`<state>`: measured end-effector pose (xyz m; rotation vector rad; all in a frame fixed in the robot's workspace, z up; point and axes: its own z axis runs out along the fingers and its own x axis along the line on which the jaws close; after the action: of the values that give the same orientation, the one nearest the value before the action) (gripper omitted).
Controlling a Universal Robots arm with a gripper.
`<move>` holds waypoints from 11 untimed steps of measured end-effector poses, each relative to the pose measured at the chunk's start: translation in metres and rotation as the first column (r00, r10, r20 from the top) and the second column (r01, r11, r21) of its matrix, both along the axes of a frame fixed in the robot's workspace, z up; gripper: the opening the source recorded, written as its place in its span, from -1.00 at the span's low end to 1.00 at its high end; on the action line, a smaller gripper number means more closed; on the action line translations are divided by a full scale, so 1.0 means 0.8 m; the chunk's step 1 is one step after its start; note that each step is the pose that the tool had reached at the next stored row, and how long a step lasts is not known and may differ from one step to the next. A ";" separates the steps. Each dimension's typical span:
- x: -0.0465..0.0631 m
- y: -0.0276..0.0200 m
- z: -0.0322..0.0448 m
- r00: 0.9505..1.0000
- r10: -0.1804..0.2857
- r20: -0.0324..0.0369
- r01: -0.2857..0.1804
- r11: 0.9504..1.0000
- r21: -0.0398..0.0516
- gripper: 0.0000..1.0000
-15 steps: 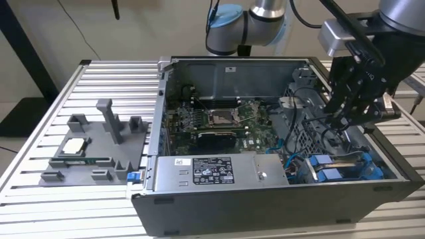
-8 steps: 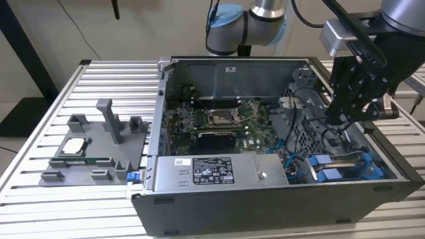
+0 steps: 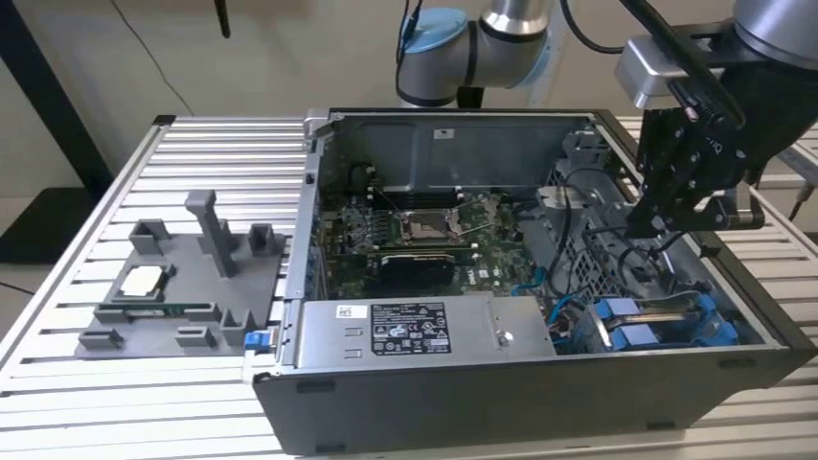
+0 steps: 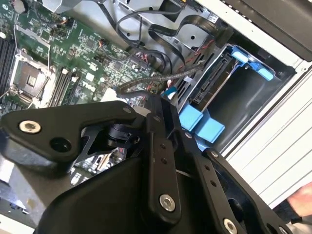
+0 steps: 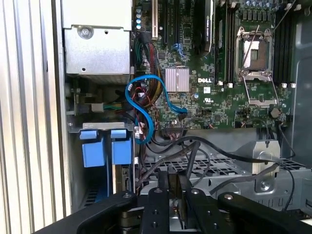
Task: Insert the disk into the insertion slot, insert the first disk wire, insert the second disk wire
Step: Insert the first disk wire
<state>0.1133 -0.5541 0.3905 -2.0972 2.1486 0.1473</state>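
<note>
Cables [image 5: 209, 145] are the worry: with the disk [image 4: 213, 84] seemingly seated on edge in the insertion slot [image 4: 253, 100] and the gripper [image 3: 638, 228] low among those loose black loops near it, whether it grasps anything I cannot tell, a snag could pull a plug crooked.

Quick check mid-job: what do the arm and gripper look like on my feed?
The arm is silver-grey tubing with a light blue joint cap; a black cable loops beside it. The gripper is black, built of jointed link bars with silver screws.
</note>
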 end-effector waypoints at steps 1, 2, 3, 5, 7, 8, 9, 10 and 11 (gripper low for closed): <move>0.000 0.0001 0.0000 1.000 0.000 0.000 0.000 1.000 0.000 -0.62; 0.000 0.0001 0.0000 1.000 0.000 0.000 0.000 1.000 0.000 -0.62; 0.000 0.0001 0.0000 1.000 0.000 0.000 0.000 1.000 0.000 -0.62; 0.000 0.0001 0.0000 1.000 0.000 0.000 0.000 1.000 0.000 -0.62; 0.000 0.0001 -0.0001 1.000 0.000 0.000 0.000 1.000 0.000 -0.62; 0.000 0.0001 -0.0002 1.000 0.000 0.000 0.000 1.000 -0.001 -0.62; 0.000 0.0001 -0.0004 1.000 0.000 0.001 0.000 1.000 -0.001 -0.62; 0.000 0.0001 -0.0005 1.000 0.000 0.001 0.000 1.000 -0.002 -0.62; 0.000 0.0001 -0.0007 1.000 0.000 0.002 0.000 1.000 -0.004 -0.62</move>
<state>0.1133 -0.5540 0.3900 -2.0987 2.1497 0.1409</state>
